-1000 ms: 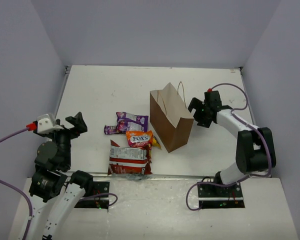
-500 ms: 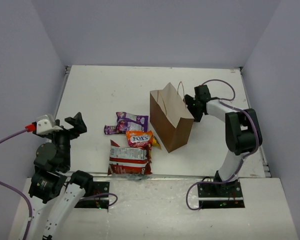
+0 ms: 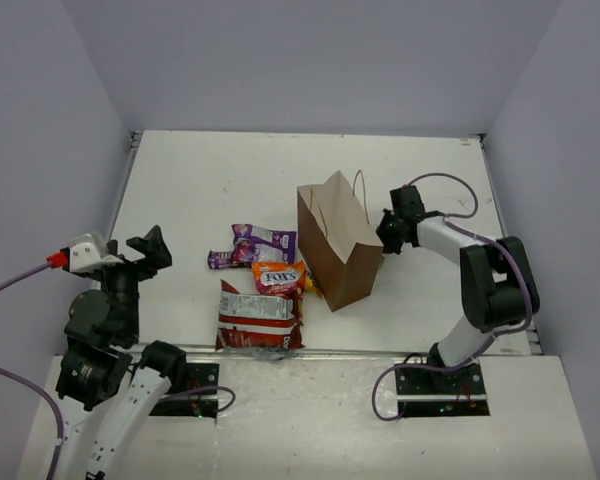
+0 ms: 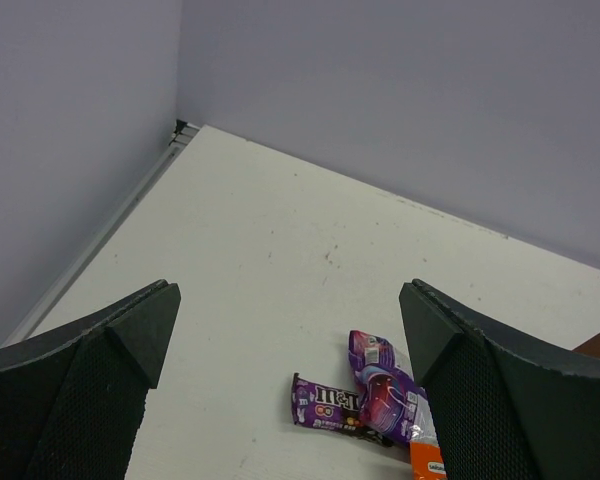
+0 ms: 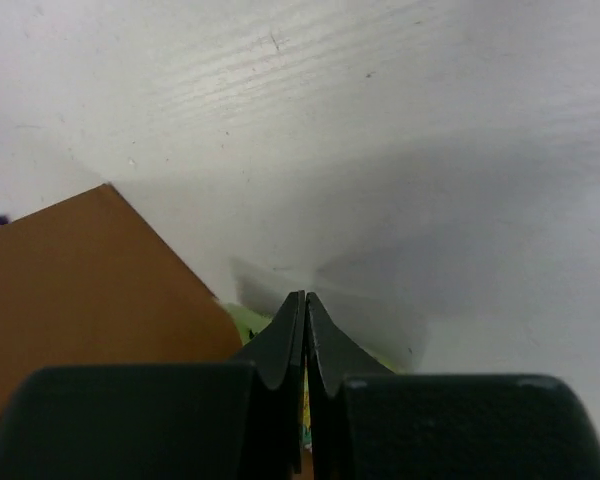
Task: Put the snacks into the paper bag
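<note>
The brown paper bag (image 3: 340,245) stands upright mid-table; its side shows in the right wrist view (image 5: 80,300). My right gripper (image 3: 385,232) is low at the bag's right side, jaws shut (image 5: 305,295) on the edge of a green-yellow snack packet (image 5: 245,322), which shows on both sides of the fingers. Left of the bag lie the other snacks: purple packets (image 3: 265,240) (image 4: 380,385), a small M&M's packet (image 3: 220,260) (image 4: 325,402), the orange FOX'S bag (image 3: 278,277), a red-and-silver bag (image 3: 258,318) and a yellow piece (image 3: 310,285). My left gripper (image 3: 152,248) (image 4: 288,290) is open, raised left of them.
Purple walls close the white table (image 3: 200,180) on the left, back and right. A metal rail (image 3: 360,352) runs along the near edge between the arm bases. The right arm's cable (image 3: 450,180) loops above its wrist.
My right gripper went from open to shut and dropped low beside the bag's right side. The bag shifted slightly left and toward the front. The left arm barely moved.
</note>
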You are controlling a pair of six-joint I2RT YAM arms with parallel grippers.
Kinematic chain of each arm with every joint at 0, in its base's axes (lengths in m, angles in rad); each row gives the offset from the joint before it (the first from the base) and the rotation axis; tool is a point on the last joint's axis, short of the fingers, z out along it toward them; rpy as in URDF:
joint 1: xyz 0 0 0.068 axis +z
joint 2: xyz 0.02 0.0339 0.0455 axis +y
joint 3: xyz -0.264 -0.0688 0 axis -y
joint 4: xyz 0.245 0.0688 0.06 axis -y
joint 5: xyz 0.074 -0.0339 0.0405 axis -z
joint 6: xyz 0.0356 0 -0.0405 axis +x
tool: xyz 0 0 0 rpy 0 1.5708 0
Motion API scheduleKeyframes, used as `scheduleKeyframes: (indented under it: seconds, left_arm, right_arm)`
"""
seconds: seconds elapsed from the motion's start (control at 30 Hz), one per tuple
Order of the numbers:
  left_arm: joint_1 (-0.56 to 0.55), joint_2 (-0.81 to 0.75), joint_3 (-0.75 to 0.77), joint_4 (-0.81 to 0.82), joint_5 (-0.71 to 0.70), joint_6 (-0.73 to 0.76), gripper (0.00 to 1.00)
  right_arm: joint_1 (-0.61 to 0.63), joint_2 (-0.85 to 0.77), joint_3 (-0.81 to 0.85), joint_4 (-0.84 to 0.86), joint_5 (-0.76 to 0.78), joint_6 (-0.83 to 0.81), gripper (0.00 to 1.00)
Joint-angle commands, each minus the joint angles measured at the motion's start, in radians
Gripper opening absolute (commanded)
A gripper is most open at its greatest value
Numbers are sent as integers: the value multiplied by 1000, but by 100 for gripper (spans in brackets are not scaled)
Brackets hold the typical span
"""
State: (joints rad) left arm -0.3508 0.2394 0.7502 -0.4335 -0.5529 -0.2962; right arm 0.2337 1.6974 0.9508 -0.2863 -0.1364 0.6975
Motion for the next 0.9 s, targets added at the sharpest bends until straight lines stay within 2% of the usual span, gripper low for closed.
scheduleKeyframes:
  seconds: [0.0, 0.13, 0.23, 0.27, 0.3, 0.33, 0.37, 0.87]
  left_arm:
    - [-7, -15, 23, 19, 8, 5, 100]
    - [-5, -15, 21, 24, 13, 5, 100]
    - [-5, -11, 21, 24, 16, 3, 100]
    - [-5, -11, 21, 24, 18, 3, 100]
    - [-5, -11, 21, 24, 19, 3, 100]
    - [-5, -12, 21, 24, 21, 3, 100]
    - [-5, -14, 21, 22, 21, 3, 100]
    - [-5, -28, 23, 21, 22, 3, 100]
  right_arm:
    - [-2, -188, -1, -62, 170, 13, 0]
    - [-2, -402, 9, -134, 225, -13, 0]
    - [-2, -449, 32, -201, 231, -21, 0]
    - [-2, -467, 23, -211, 230, -21, 7]
    - [-4, -472, 14, -220, 228, -16, 20]
    - [-2, -472, 6, -223, 222, -15, 54]
    - [-2, -467, -10, -221, 200, -15, 98]
    - [-2, -242, -127, -77, 103, 23, 98]
